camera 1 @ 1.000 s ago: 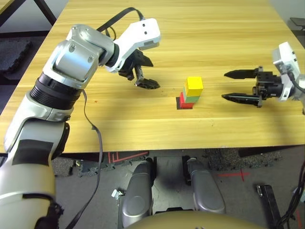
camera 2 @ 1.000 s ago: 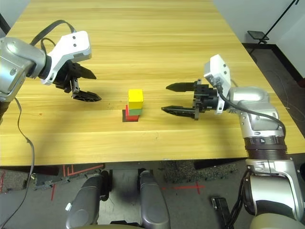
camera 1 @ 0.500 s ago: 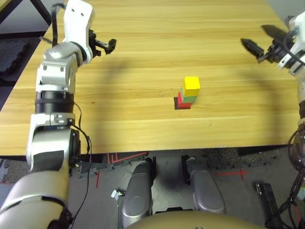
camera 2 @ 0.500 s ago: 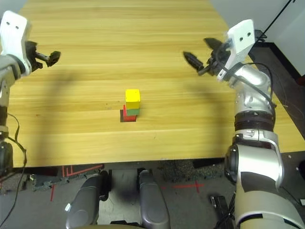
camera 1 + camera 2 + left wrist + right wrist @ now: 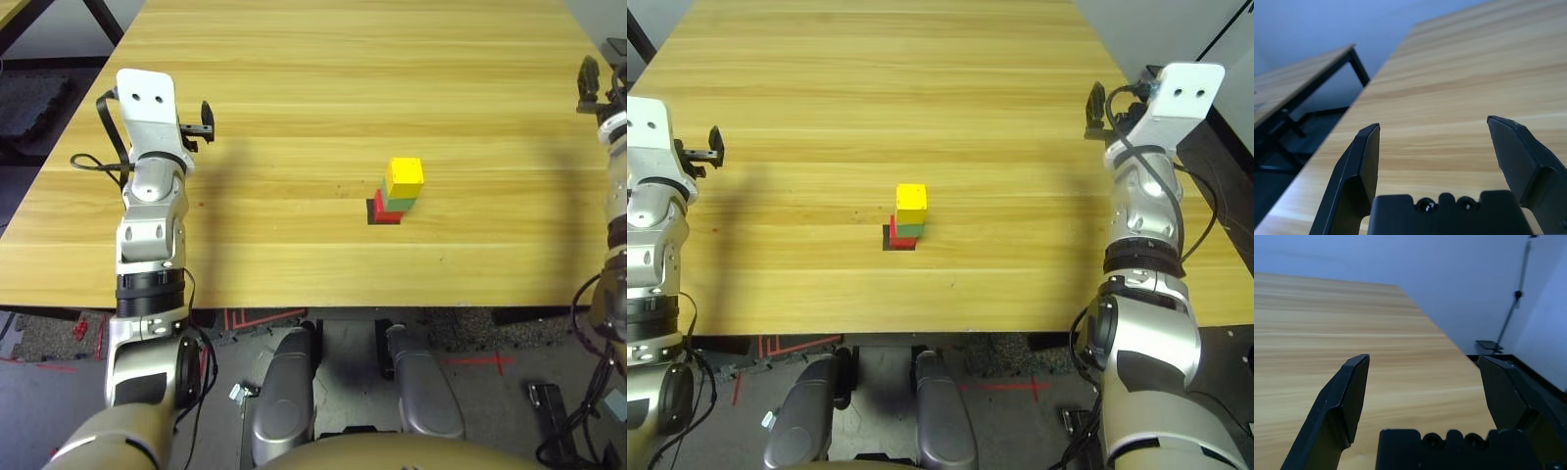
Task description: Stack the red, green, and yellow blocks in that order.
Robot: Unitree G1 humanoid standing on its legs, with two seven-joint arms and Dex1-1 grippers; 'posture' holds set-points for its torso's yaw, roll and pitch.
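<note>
Near the table's middle the three blocks stand as one small tower. The yellow block (image 5: 405,175) is on top, the green block (image 5: 397,203) sits under it, and the red block (image 5: 378,208) is at the bottom, on a flat black patch (image 5: 371,214). My left gripper (image 5: 204,119) is raised far to the left of the tower, open and empty, as the left wrist view shows (image 5: 1432,122). My right gripper (image 5: 1097,103) is raised near the table's right edge, also open and empty (image 5: 1423,357). Neither touches the tower.
The wooden table (image 5: 294,59) stretches wide around the tower. A second table (image 5: 1303,63) with black legs stands beyond the left edge. A black stand (image 5: 1515,296) is off the right side.
Both arms have pulled further back and out toward the table's sides, forearms upright. The tower has not moved. Both grippers stay open.
</note>
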